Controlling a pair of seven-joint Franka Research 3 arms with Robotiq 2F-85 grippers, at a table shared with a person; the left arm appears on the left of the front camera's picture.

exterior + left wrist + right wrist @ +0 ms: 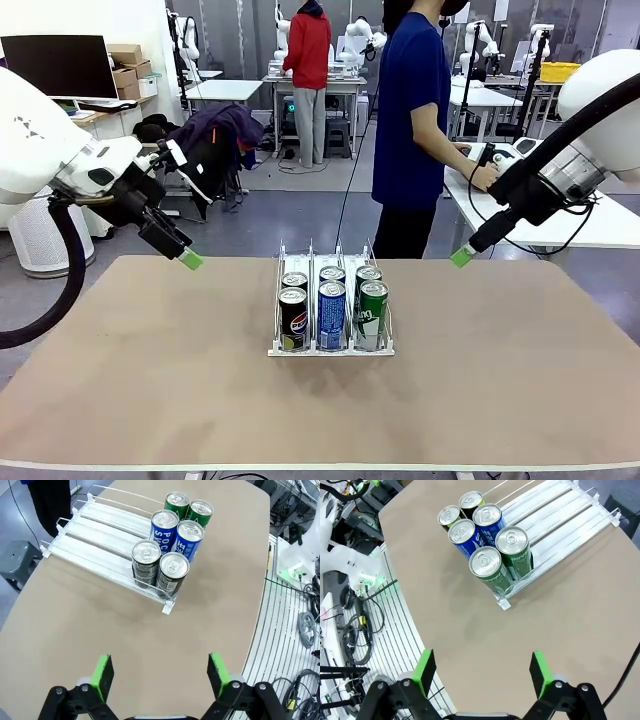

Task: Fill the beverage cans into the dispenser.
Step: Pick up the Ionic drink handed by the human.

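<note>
Near edge of the front view first: bare tan desk (150,400), no loose can lying anywhere on it. Up to the middle of the frame and here's the dispenser (276,351), clear dividers on a white base. It carries six beverage cans (331,314), two deep in each of three lanes: black on the picture-left, blue-and-white in the centre, green on the picture-right. All six crowd the near end of the rack, each front can close behind the end rail, with its partner touching behind it. My read is that the lanes are meant to feed forward, so the cans bunch there. In the left wrist view the rest of each lane runs bare behind them.

Further back, flanking the rack and well apart from it, both arms hang above the desk. The left end effector (186,258), at left of frame, has its fingers spread wide with nothing between the green pads (103,672). The right end effector (461,257), right of frame, is spread just as wide and carries nothing. Parked out to the sides, they leave the rack unobstructed. I'd judge the loading done, or waiting on more cans.

Beyond the far edge a person (410,120) stands turned toward a white table (600,225) at right.
</note>
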